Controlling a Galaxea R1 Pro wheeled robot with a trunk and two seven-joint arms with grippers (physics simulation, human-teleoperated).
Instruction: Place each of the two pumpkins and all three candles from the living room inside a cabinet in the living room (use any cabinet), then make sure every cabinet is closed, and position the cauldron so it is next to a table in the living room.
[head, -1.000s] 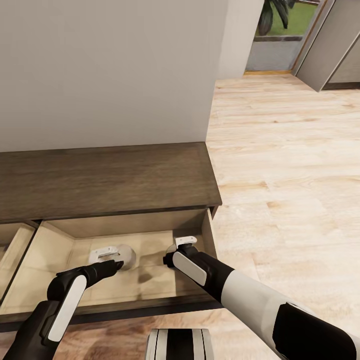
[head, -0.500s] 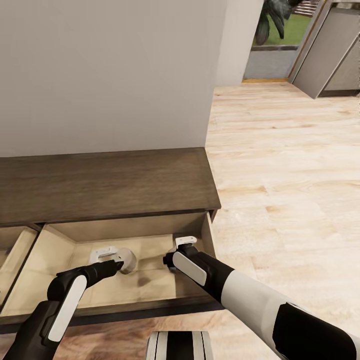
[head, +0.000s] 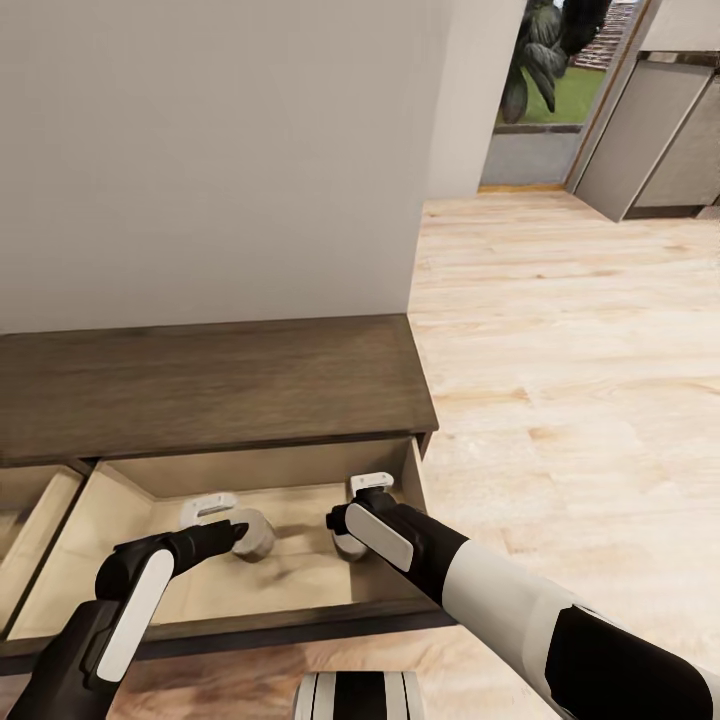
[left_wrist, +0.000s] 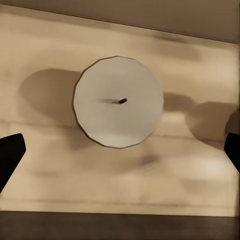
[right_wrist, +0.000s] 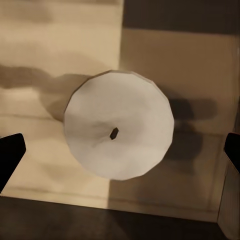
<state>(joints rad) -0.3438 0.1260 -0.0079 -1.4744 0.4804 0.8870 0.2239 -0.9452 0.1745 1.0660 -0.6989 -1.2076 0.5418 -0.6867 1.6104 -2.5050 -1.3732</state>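
The dark-brown cabinet (head: 210, 385) has a drawer pulled out, pale wood inside. Two beige-grey candles stand upright on the drawer floor. One candle (head: 257, 537) (left_wrist: 118, 101) lies under my left gripper (head: 210, 506) (left_wrist: 120, 155). The other candle (head: 345, 547) (right_wrist: 119, 131) is under my right gripper (head: 372, 486) (right_wrist: 120, 155), close to the drawer's right wall. Both grippers hang open above their candles, fingertips (left_wrist: 10, 156) (right_wrist: 10, 155) spread wide and touching nothing. The pumpkins, cauldron and table are out of view.
A second open drawer (head: 30, 520) adjoins on the left. A grey wall (head: 220, 150) rises behind the cabinet. Light plank floor (head: 570, 380) stretches to the right toward a doorway with a plant (head: 540, 60) and grey units (head: 650, 140).
The whole view has shifted, so the cabinet and candles sit lower in the picture. Both open grippers now stand a little farther above the candles, which stay in place.
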